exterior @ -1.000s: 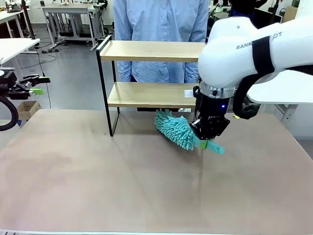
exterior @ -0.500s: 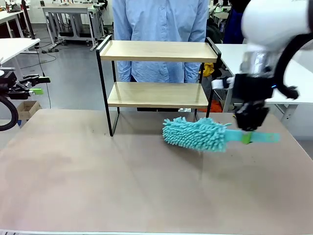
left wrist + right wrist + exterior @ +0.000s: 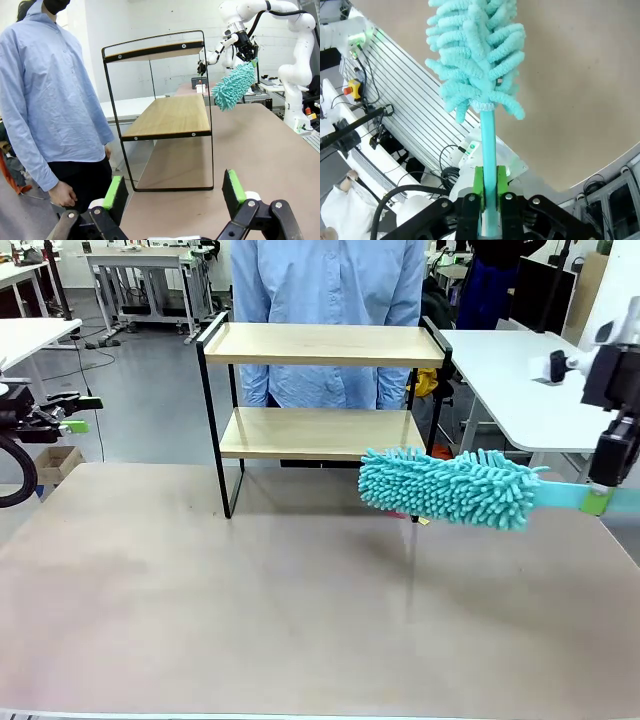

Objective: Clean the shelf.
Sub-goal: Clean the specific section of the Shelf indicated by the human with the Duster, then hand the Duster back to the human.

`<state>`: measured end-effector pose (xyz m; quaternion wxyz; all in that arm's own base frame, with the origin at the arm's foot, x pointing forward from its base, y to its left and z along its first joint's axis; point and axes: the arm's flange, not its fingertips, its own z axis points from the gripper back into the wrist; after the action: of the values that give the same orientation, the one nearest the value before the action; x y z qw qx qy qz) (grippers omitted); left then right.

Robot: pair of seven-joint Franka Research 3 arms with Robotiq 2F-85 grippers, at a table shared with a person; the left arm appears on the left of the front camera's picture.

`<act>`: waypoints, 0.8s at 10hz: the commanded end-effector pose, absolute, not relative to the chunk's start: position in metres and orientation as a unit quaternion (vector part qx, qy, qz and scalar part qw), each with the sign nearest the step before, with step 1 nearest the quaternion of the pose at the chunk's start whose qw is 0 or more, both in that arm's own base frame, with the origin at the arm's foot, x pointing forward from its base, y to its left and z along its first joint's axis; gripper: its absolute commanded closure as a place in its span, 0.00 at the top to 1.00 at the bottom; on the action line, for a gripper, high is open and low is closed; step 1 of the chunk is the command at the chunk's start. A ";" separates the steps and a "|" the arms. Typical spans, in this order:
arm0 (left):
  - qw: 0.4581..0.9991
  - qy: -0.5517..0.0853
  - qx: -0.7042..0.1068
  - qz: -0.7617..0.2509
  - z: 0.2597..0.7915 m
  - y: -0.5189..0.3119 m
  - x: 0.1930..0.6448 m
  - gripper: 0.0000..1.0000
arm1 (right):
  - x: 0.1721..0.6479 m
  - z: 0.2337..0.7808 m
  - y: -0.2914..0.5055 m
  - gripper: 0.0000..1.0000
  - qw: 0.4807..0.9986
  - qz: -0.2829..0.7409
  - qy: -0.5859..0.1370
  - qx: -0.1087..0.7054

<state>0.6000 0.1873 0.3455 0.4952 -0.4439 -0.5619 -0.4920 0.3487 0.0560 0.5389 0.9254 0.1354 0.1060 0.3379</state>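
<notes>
The shelf (image 3: 320,345), two light wooden boards in a thin black frame, stands at the far side of the brown table (image 3: 250,610). A fluffy teal duster (image 3: 445,487) hangs level in the air in front of the shelf's right legs, about the height of the lower board. My right gripper (image 3: 600,502) is shut on the duster's handle at the picture's right edge. The right wrist view shows the handle (image 3: 488,150) clamped between the green pads (image 3: 478,186). From the left wrist, the duster (image 3: 234,86) hangs beside the shelf (image 3: 170,117). My left gripper (image 3: 70,427) stands open and holds nothing at the far left.
A person in a light blue shirt (image 3: 330,280) stands right behind the shelf, arms down. A white table (image 3: 520,380) adjoins at the back right and another (image 3: 30,335) stands at the left. The near half of the brown table is bare.
My right arm has swung to the right and risen, carrying the duster from low by the shelf's right leg to a level pose in the air. The left arm has not moved.
</notes>
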 end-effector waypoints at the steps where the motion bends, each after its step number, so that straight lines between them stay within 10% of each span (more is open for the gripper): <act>1: 0.492 -0.562 -0.441 -0.498 0.348 0.186 0.597 1.00 | 0.361 0.521 0.053 0.13 0.929 0.330 0.107 0.129; 8: 0.492 -0.562 -0.441 -0.498 0.348 0.186 0.597 1.00 | 0.349 0.539 0.056 0.13 0.925 0.338 0.106 0.135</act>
<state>0.6000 0.1873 0.3455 0.4951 -0.4439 -0.5619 -0.4920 0.3502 0.0561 0.5340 0.9257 0.1347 0.1083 0.3365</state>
